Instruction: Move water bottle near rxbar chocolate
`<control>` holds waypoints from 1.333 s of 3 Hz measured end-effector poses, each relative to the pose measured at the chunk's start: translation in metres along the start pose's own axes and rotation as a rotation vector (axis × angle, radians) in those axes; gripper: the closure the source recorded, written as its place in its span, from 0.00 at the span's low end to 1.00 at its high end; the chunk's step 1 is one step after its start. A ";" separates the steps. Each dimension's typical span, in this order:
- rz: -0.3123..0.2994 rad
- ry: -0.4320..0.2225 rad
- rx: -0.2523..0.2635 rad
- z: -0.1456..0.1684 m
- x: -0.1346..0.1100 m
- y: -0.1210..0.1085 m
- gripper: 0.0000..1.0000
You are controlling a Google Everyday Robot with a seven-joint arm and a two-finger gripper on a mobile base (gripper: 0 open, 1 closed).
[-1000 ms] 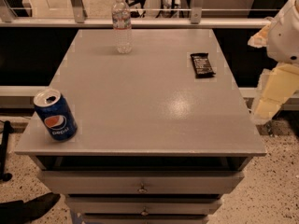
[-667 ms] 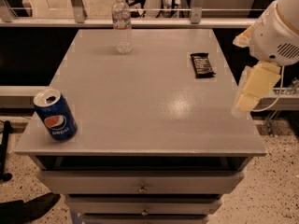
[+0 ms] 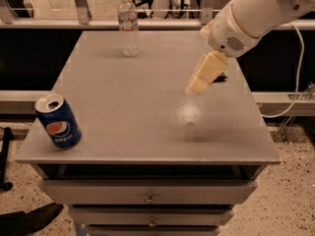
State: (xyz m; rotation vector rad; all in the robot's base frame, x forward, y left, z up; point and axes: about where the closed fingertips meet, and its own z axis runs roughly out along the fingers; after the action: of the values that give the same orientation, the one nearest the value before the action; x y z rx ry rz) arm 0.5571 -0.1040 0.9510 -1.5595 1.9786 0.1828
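The water bottle (image 3: 128, 26), clear with a white cap and a pale label with red marks, stands upright at the far edge of the grey table (image 3: 123, 107), left of centre. My gripper (image 3: 195, 88) hangs over the table's right half, pointing down and left, well to the right of the bottle and nearer to me. The rxbar chocolate is almost wholly hidden behind the gripper; only a dark sliver (image 3: 222, 76) shows at its right side.
A blue Pepsi can (image 3: 58, 121) stands upright at the near left corner. The table has drawers (image 3: 147, 195) under its front edge. A railing and glass run behind the far edge. A white cable (image 3: 290, 97) hangs at the right.
My arm has swung in from the right edge toward the table's middle, and the gripper now covers the rxbar chocolate. The bottle and can have not moved.
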 end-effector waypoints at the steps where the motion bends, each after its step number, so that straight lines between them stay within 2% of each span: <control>1: 0.001 -0.003 0.001 0.001 0.000 0.000 0.00; 2: 0.016 -0.047 0.018 0.012 -0.007 -0.005 0.00; 3: 0.050 -0.139 0.027 0.048 -0.028 -0.022 0.00; 4: 0.089 -0.246 0.056 0.086 -0.048 -0.051 0.00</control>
State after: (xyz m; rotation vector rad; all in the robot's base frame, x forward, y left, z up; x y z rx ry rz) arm 0.6424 -0.0392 0.9203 -1.3448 1.8442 0.3363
